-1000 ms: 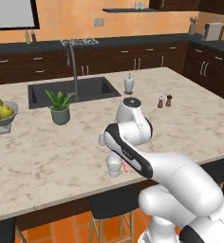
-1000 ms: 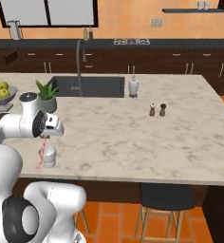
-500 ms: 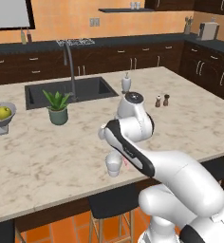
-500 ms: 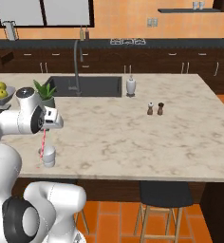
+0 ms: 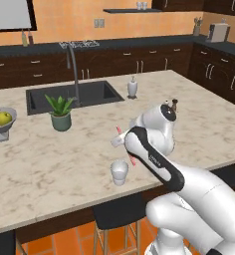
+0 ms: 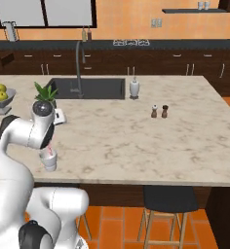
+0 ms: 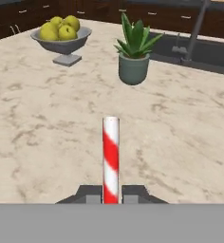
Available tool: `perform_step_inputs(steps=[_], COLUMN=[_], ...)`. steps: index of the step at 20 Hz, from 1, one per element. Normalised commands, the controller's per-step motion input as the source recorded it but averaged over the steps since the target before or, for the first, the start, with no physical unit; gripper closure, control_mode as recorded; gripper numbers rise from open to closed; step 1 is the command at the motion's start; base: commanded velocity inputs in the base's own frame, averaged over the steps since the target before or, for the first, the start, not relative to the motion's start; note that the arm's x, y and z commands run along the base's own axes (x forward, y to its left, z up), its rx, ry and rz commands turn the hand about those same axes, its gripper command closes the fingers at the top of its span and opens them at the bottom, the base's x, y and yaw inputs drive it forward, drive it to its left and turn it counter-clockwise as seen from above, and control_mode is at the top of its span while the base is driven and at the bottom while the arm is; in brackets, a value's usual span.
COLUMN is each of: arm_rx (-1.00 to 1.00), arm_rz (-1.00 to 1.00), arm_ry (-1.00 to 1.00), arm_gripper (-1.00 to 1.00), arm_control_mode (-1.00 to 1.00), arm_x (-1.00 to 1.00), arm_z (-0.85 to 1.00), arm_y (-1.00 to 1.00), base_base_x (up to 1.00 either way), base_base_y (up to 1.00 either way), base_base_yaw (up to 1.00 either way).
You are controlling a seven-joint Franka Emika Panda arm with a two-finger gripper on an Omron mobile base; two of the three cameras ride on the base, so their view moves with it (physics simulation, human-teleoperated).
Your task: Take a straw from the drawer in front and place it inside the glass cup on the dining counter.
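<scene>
straw: the thin red-and-white striped straw [image 7: 110,156] is pinched near one end by the closed hand [image 7: 111,193] | place: held above the small clear glass cup [image 5: 119,172] on the cream marbled desk [image 5: 50,159] | handling: judged light, stiff, slippery; best gripped gently

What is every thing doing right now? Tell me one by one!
gripper: shut on the straw.
straw: red and white striped, held, not yet in the cup.
glass cup: upright near the counter's front edge, looks empty.
potted plant: upright by the sink.
fruit bowl: holds yellow-green fruit.
soap dispenser: upright beside the sink.
shakers: both upright, side by side.
</scene>
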Motion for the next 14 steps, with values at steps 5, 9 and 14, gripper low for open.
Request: perform_step_inputs(steps=[5,9,14], arm_rx=[0.18,0.18,0.08], arm_rz=[0.25,0.15,0.08], arm_ry=[-0.08,-0.05,0.0], arm_gripper=[1.0,1.0,1.0], arm_control_mode=[-1.0,-1.0,-1.0], arm_x=[0.15,0.05,0.33], arm_z=[0.0,0.0,-0.13], arm_y=[0.0,0.02,0.17], base_base_x=[0.0,0.0,0.0], base_base_y=[0.0,0.0,0.0], base_base_yaw=[0.0,0.0,0.0])
